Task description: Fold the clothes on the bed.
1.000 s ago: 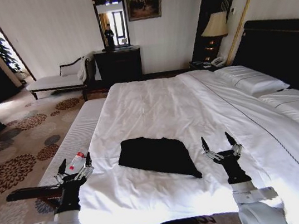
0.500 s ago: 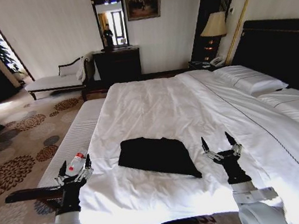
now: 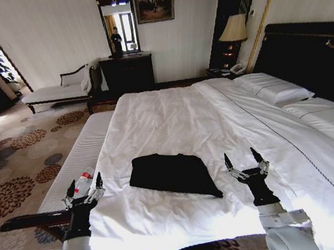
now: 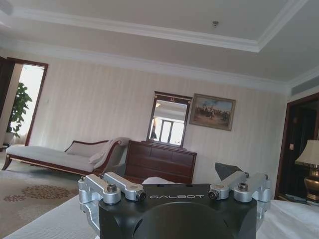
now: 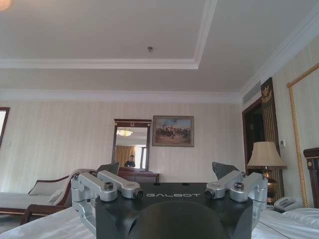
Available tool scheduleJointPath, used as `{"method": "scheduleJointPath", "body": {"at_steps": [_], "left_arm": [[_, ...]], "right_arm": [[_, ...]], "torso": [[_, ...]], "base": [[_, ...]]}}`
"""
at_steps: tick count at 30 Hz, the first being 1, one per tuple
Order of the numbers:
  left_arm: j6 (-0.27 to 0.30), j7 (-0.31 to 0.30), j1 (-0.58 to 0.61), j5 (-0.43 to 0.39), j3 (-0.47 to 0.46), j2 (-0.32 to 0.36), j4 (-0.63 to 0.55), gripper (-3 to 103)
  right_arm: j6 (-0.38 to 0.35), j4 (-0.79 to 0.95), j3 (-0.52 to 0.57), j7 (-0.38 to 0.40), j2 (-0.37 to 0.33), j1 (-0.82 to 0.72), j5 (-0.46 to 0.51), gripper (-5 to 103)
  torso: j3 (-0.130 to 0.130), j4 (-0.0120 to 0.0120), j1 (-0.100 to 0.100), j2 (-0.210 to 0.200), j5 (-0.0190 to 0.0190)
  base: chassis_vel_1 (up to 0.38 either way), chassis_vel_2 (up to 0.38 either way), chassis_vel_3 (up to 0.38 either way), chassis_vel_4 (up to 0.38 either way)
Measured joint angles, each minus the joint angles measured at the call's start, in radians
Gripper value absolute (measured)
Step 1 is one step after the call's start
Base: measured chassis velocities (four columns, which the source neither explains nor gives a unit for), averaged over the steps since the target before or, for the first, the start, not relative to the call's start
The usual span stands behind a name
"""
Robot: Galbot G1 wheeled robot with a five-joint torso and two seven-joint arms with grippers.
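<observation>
Left gripper (image 3: 83, 186) and right gripper (image 3: 244, 162) spread wide, empty, flanking folded black soft-fabric T-shirt (image 3: 171, 174) on big white-sheeted bed (image 3: 172, 118); wrist views facing the wall.

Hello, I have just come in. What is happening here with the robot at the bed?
The robot stands at the side of the bed. The black T-shirt lies on the white duvet as a compact dark bundle, and nothing touches it. The left gripper is raised over the bed's left edge, the right gripper is raised to the right of the shirt. Both are open, point forward and hold nothing. A small bottle shows just behind the left gripper.
</observation>
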Motion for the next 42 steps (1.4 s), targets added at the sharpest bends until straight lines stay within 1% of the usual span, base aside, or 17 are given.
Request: {"method": "scheduleJointPath", "body": {"at_steps": [13, 15, 17, 20, 24, 30, 32, 33, 34, 36, 37, 38, 40, 41, 42], "left_arm": [[-0.006, 0.001, -0.005, 0.0, 0.0, -0.002, 0.002, 100], [-0.006, 0.001, -0.008, 0.0, 0.001, -0.002, 0.003, 100], [-0.006, 0.003, -0.009, 0.001, 0.004, -0.003, 0.004, 100], [-0.006, 0.004, -0.009, 0.003, 0.006, -0.006, 0.008, 100], [-0.006, 0.005, -0.012, 0.003, 0.007, -0.008, 0.015, 100], [-0.007, 0.004, -0.023, 0.003, 0.009, -0.01, 0.033, 100], [-0.002, -0.017, -0.035, 0.006, 0.013, -0.007, 0.042, 100], [0.009, -0.035, -0.043, 0.007, 0.017, -0.003, 0.045, 100], [0.009, -0.035, -0.043, 0.007, 0.017, -0.003, 0.045, 100], [0.041, -0.073, -0.061, -0.001, 0.025, 0.011, 0.045, 100], [0.066, -0.097, -0.078, -0.006, 0.029, 0.024, 0.045, 100], [0.066, -0.097, -0.078, -0.006, 0.029, 0.024, 0.045, 100], [0.124, -0.132, -0.119, -0.011, 0.029, 0.061, 0.051, 100], [0.164, -0.146, -0.139, -0.014, 0.029, 0.083, 0.055, 100], [0.218, -0.168, -0.164, -0.022, 0.029, 0.109, 0.058, 100]], "right_arm": [[-0.016, -0.013, -0.003, 0.005, 0.001, 0.011, 0.004, 100], [-0.021, -0.016, -0.006, 0.005, 0.0, 0.012, 0.02, 100], [-0.022, -0.025, -0.01, -0.008, -0.002, 0.014, 0.057, 100], [-0.012, -0.04, -0.012, -0.02, -0.004, 0.022, 0.069, 100], [-0.007, -0.051, -0.02, -0.013, -0.006, 0.03, 0.069, 100], [0.021, -0.068, -0.03, -0.005, -0.007, 0.055, 0.044, 100], [0.025, -0.075, -0.034, 0.002, -0.01, 0.061, 0.045, 100], [0.027, -0.078, -0.035, 0.005, -0.011, 0.064, 0.045, 100], [0.027, -0.078, -0.035, 0.005, -0.011, 0.064, 0.045, 100], [0.03, -0.09, -0.037, 0.011, -0.014, 0.07, 0.049, 100], [0.033, -0.098, -0.039, 0.012, -0.016, 0.076, 0.052, 100], [0.033, -0.098, -0.039, 0.012, -0.016, 0.076, 0.052, 100], [0.038, -0.112, -0.044, 0.017, -0.02, 0.09, 0.062, 100], [0.039, -0.118, -0.046, 0.021, -0.022, 0.099, 0.065, 100], [0.039, -0.122, -0.049, 0.026, -0.024, 0.108, 0.069, 100]], "torso": [[0.0, 0.0, 0.0, 0.0, 0.0], [0.0, -0.0001, 0.0, 0.0, 0.0], [0.0, -0.0001, 0.0, 0.0, -0.0001], [0.0, -0.0001, 0.0, 0.0, 0.0], [0.0, 0.0, 0.0, 0.0, 0.0], [0.0, 0.0001, 0.001, 0.0, 0.0], [0.0, 0.0001, 0.001, 0.0, 0.0], [0.0, 0.0001, 0.001, 0.0, 0.0], [0.0, 0.0001, 0.001, 0.0, 0.0], [0.0, 0.0, 0.0, 0.0, 0.0], [0.0, 0.0001, 0.0, 0.0, -0.0001], [0.0, 0.0001, 0.0, 0.0, -0.0001], [0.0, -0.0002, -0.001, 0.0, 0.0], [0.0, 0.0, -0.001, 0.0, -0.0002], [0.0, -0.0001, -0.001, 0.0, -0.0001]], "base": [[0.0, 0.0, 0.0, 0.0], [0.0, 0.0, 0.0, 0.0], [0.0, 0.0, 0.0, 0.0], [-0.016, 0.003, 0.011, -0.017], [-0.077, 0.051, 0.067, -0.059], [-0.09, 0.068, 0.069, -0.098], [-0.026, 0.025, 0.021, -0.029], [0.0, 0.0, 0.0, 0.0], [0.0, 0.0, 0.0, 0.0], [0.0, 0.0, 0.0, 0.0], [0.0, 0.0, 0.0, 0.0], [0.0, 0.0, 0.0, 0.0], [0.0, 0.0, 0.0, 0.0], [0.0, 0.0, 0.0, 0.0], [0.0, 0.0, 0.0, 0.0]]}}
